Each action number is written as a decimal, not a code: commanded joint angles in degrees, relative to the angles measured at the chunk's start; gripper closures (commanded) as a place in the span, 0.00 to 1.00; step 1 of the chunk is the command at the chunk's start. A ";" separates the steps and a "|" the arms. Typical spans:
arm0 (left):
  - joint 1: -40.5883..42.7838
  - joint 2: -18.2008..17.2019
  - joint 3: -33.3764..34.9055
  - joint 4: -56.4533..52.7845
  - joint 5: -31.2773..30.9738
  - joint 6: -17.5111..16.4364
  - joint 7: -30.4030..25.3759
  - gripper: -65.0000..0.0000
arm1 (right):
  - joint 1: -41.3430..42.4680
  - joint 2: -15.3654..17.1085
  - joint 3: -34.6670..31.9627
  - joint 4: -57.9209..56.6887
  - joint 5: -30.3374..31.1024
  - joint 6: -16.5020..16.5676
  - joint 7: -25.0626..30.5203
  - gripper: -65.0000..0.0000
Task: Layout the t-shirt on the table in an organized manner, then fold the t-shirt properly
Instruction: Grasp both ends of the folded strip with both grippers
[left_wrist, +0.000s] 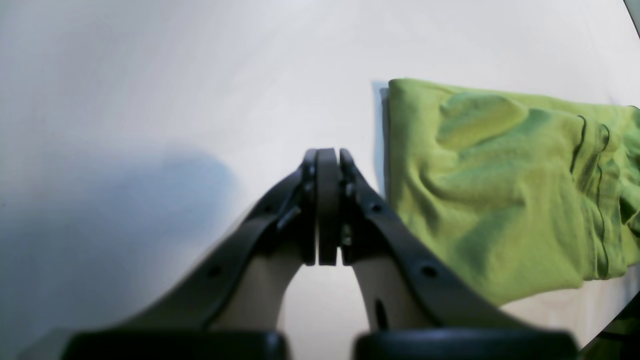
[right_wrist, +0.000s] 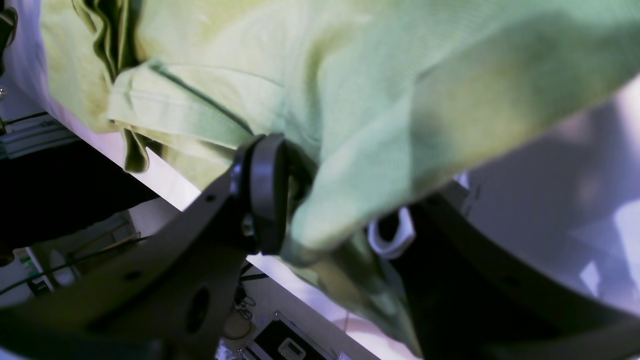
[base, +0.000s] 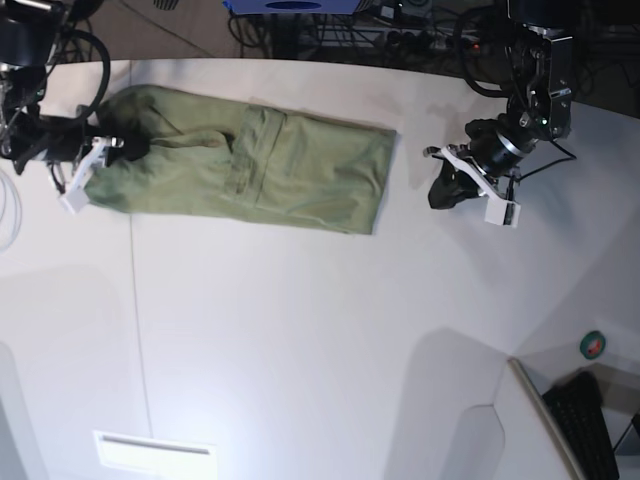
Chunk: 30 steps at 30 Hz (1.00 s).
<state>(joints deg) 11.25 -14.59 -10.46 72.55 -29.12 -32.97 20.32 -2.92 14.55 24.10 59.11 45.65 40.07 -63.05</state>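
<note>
The olive-green t-shirt (base: 250, 160) lies on the white table (base: 300, 330) as a long strip folded lengthwise, running left to right near the far edge. My right gripper (base: 108, 152) is at the strip's left end, partly open around the t-shirt (right_wrist: 350, 100). In the right wrist view, cloth bunches between its fingers (right_wrist: 267, 190) and lies short of the table edge. My left gripper (base: 438, 195) hovers just right of the strip's right end, apart from it. Its jaws are shut with nothing in them (left_wrist: 327, 156), and the shirt's folded end (left_wrist: 500, 190) lies to their left.
A thin dark seam line (base: 135, 300) crosses the table on the left. A white rectangular label (base: 155, 450) sits near the front edge. Cables and equipment (base: 400, 30) crowd the space beyond the curved far edge. A small round green object (base: 593, 345) lies at the lower right.
</note>
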 joint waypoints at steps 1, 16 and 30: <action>-0.56 -0.58 -0.22 0.72 -0.90 -0.39 -1.28 1.00 | 0.59 0.79 0.03 0.54 0.29 -0.07 0.15 0.68; -0.83 -0.49 -0.22 0.63 -0.90 -0.39 -1.28 1.00 | 0.59 0.62 0.03 0.54 0.29 -0.07 0.15 0.68; -0.83 -0.22 -0.13 0.63 -0.90 -0.39 -1.20 1.00 | 0.68 0.62 0.03 0.45 0.29 -0.07 0.15 1.00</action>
<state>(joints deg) 10.81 -14.31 -10.41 72.36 -29.04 -32.99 20.29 -2.90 14.26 24.10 58.85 44.99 39.94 -63.05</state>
